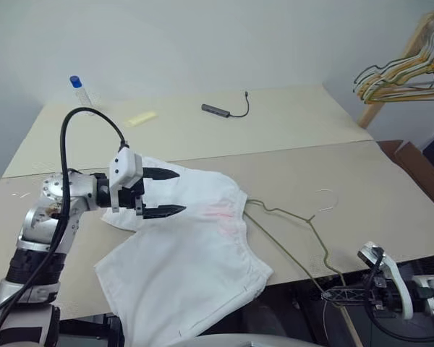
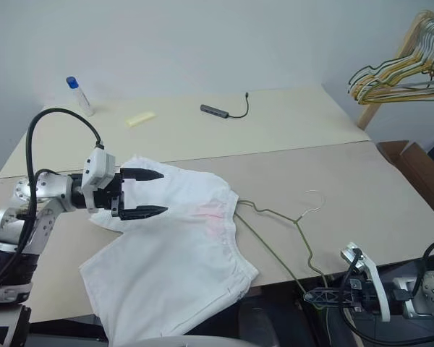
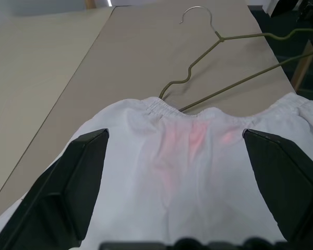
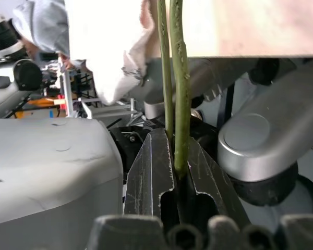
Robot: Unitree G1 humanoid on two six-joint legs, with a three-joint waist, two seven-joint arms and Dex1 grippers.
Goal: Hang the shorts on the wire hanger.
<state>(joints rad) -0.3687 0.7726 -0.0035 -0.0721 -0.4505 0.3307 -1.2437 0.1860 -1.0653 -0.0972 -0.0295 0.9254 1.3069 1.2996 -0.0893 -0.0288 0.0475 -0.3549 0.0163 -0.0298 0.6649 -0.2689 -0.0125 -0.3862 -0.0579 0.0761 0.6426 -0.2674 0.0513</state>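
Observation:
The white shorts (image 1: 195, 253) lie flat on the tan table (image 1: 289, 123), with a faint pink mark near the waistband and one leg hanging over the front edge. My left gripper (image 1: 181, 191) hovers open just above their left part, its fingers (image 3: 68, 192) spread over the cloth (image 3: 198, 172). The wire hanger (image 1: 304, 220) lies right of the shorts, hook (image 3: 195, 13) away from me. Its near corner disappears under the waistband. At the table's front edge my right gripper (image 1: 333, 293) is shut on the hanger's other corner, its wire (image 4: 176, 78) pinched between the fingers.
A bunch of yellow and dark hangers (image 1: 405, 72) hangs on a wooden rack at the far right. On the back of the table stand a blue-capped bottle (image 1: 79, 90), a yellow slip (image 1: 141, 118) and a dark adapter with cable (image 1: 220, 110). A cardboard box (image 1: 419, 166) sits right of the table.

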